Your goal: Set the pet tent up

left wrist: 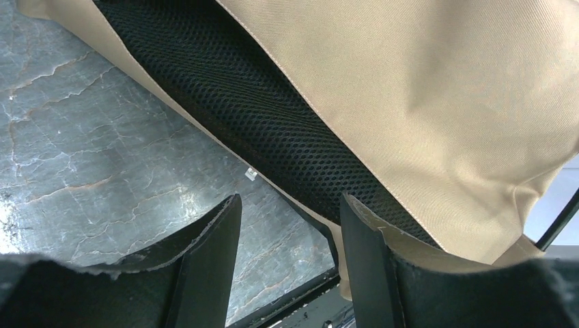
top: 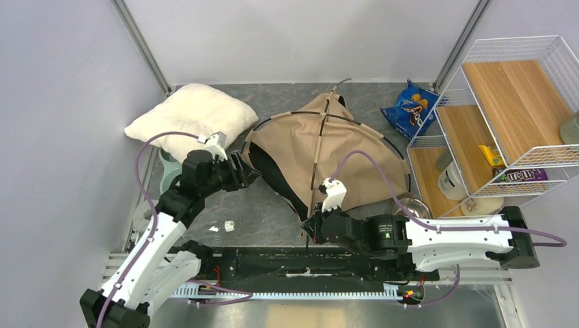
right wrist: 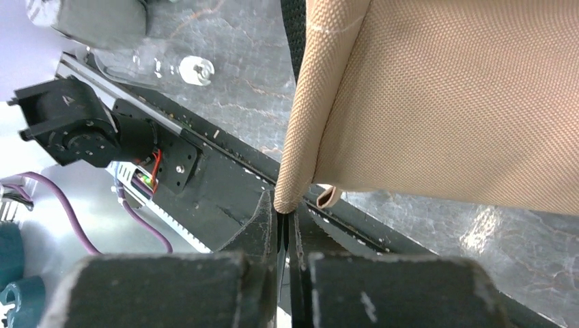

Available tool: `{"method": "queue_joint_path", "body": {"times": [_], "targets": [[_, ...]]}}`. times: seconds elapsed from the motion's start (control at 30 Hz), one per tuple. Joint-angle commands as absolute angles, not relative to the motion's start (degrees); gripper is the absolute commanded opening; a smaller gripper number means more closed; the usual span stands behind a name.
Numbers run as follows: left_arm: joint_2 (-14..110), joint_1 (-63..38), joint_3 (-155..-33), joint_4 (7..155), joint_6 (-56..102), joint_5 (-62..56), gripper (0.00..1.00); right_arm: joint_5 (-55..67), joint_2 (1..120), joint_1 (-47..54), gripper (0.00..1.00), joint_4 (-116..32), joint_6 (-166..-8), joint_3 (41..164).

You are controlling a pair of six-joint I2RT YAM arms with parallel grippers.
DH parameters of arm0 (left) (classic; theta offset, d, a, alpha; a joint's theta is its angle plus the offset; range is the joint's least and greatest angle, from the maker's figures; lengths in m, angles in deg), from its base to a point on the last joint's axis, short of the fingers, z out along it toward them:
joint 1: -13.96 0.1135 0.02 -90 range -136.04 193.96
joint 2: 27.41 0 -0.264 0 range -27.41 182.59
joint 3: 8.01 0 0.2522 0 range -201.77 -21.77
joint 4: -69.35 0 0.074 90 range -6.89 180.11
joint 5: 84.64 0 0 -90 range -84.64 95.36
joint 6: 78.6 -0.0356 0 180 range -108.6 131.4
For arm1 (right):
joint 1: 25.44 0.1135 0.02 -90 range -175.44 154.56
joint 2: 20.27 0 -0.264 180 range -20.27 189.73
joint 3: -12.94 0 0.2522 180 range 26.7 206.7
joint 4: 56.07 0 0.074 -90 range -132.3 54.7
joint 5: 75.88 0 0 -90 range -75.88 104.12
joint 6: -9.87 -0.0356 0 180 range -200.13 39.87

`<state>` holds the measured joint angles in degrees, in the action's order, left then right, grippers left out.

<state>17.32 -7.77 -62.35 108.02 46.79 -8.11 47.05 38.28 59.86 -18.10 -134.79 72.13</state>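
Right gripper [right wrist: 283,213], raised above the near edge of the table [top: 266,215]: jaws pressed fully together, nipping the tip of a folded hem corner of the pet tent [top: 341,140]. The bite looks shallow, with a thin black pole between the pads. Left gripper [left wrist: 290,205]: jaws well apart, holding nothing, tips just beside the tent's left opening, where black mesh lining [left wrist: 273,130] shows under the tan cloth. Tent lies slumped and half-collapsed across the middle of the table toward the far edge, its near corner reaching down to the right gripper; thin black poles [top: 321,137] cross over its top. Judgement: light, limp woven cloth, not slippery, nothing fragile. The cloth alone should drape and could slip from a shallow pinch; the poles look springy and probably carry the shape. Best holds: doubled hems, corners, or a pole itself, not the flat panel. Fluffy white pillow [top: 191,116] sits toward the far-left corner, close by the tent's left side; contact cannot be told.
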Motion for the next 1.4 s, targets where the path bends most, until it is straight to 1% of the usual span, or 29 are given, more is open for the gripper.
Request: {"method": "queue_joint_path", "body": {"times": [0.0, 0.1, 0.3, 0.4, 0.5, 0.77, 1.0, 1.23, 1.37], "targets": [[14.87, -8.0, -63.7, 106.87, 47.58, -8.02, 0.62, 54.65, 36.0, 59.7, 0.0, -21.38, -128.17, 78.45], [13.79, -7.93, -65.83, 107.98, 46.2, -8.09, 0.62, 55.87, 34.32, 59.06, 0.0, -22.56, -124.54, 79.9], [11.83, -7.95, -71.74, 112.86, 43.34, -4.16, 0.62, 58.27, 29.27, 58.68, 0.0, -26.87, -117.77, 80.05], [10.87, -7.98, -73.47, 113.78, 42.55, -4.22, 0.62, 58.57, 29.16, 58.0, 0.0, -27.94, -116.15, 81.52], [9.86, -7.94, -73.44, 113.16, 41.54, -7.22, 0.62, 59.81, 31.29, 57.72, 0.0, -28.29, -116.06, 83.72], [4.52, -7.93, -64.92, 105.34, 39.03, -18.69, 0.62, 63.92, 36.6, 53.53, 0.0, -32.52, -126.41, 87.07], [4.9, -7.96, -61.39, 100.78, 39.59, -20.08, 0.62, 63.95, 40.73, 46.65, 0.0, -36.22, -134.15, 88.56], [9.48, -7.96, -62.36, 97.5, 37.72, -18.16, 0.62, 58.15, 46.0, 38.72, 0.0, -32.86, -138.97, 94.03], [12.96, -7.92, -62.21, 92.38, 35.66, -20.02, 0.62, 52.38, 49.13, 34.35, 0.0, -30.17, -142.87, 96.97]]}}
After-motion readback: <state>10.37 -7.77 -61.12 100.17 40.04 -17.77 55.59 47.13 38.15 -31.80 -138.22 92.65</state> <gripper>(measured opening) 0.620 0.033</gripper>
